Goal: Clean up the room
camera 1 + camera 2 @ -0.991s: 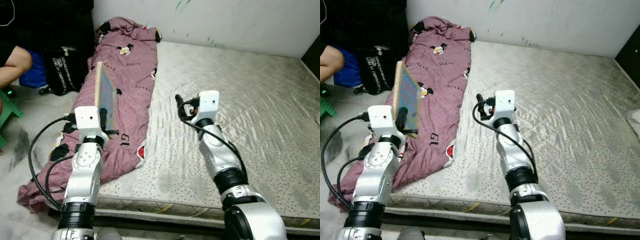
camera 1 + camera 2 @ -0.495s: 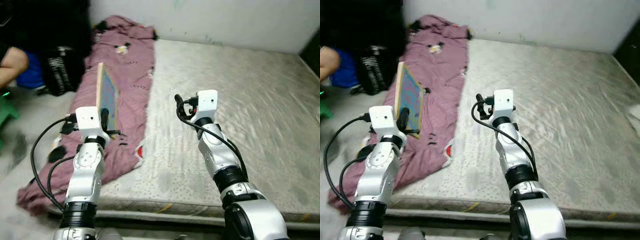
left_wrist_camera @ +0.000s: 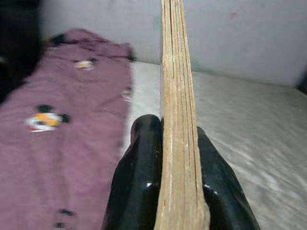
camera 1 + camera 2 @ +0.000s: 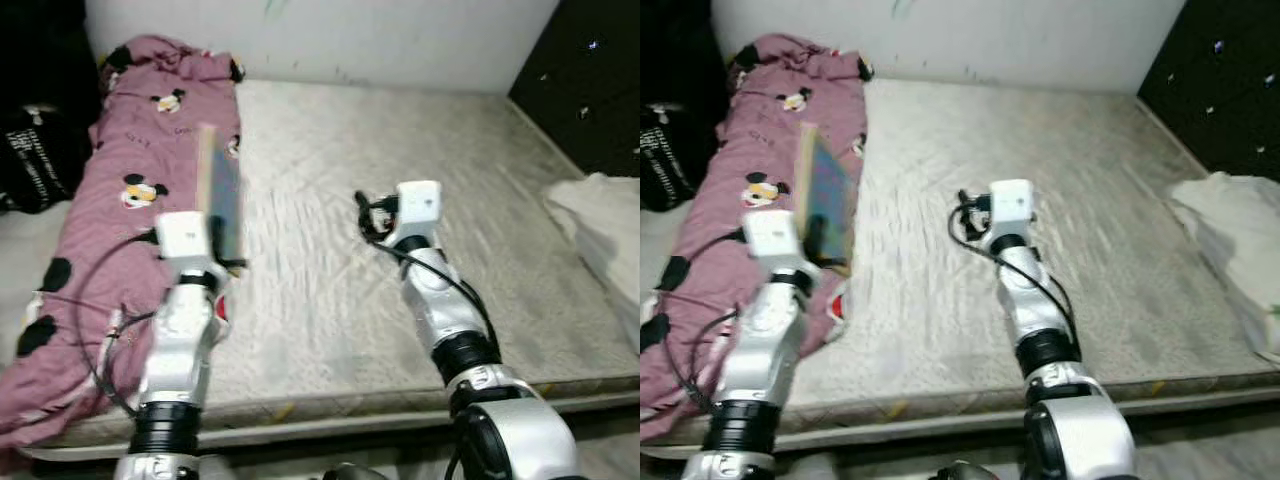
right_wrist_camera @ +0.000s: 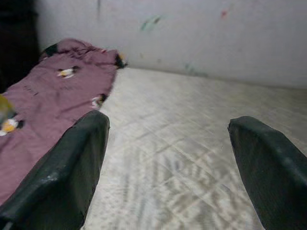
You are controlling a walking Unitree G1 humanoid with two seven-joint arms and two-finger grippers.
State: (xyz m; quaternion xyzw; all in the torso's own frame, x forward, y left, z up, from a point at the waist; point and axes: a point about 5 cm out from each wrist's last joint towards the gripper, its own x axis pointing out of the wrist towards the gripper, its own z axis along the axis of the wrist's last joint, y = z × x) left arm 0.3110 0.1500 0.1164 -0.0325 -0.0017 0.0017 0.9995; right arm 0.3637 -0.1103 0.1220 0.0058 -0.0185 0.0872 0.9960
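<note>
Left gripper (image 3: 176, 143): jaws clamped on a thin wooden board (image 4: 218, 190), one black finger on each face. Board held upright, edge-on to the wrist camera; layered wood grain visible along the edge. In the head views the board stands above the left wrist, at about 10 o'clock from frame centre, over the seam where the blanket meets the bare mattress. One face looks bluish; detail blurred, cannot tell more.

Right gripper (image 5: 168, 158): jaws wide apart, holding nothing, hovering over the middle of the mattress (image 4: 480, 200), roughly at frame centre in the head views. A black cable loops beside the right wrist.

Mattress: grey, quilted, bare, lying on a bed base against a pale wall (image 4: 330, 35).

Pink blanket (image 4: 110, 170) with cartoon mouse prints runs along the mattress's left side, from 11 o'clock down to 8 o'clock, bunched at the far end near the wall.

Black bag (image 4: 35, 155) at 9 o'clock, beyond the blanket. White cloth bundle (image 4: 1230, 240) at 3 o'clock, on the mattress. Dark headboard (image 4: 590, 80) at 2 o'clock.
</note>
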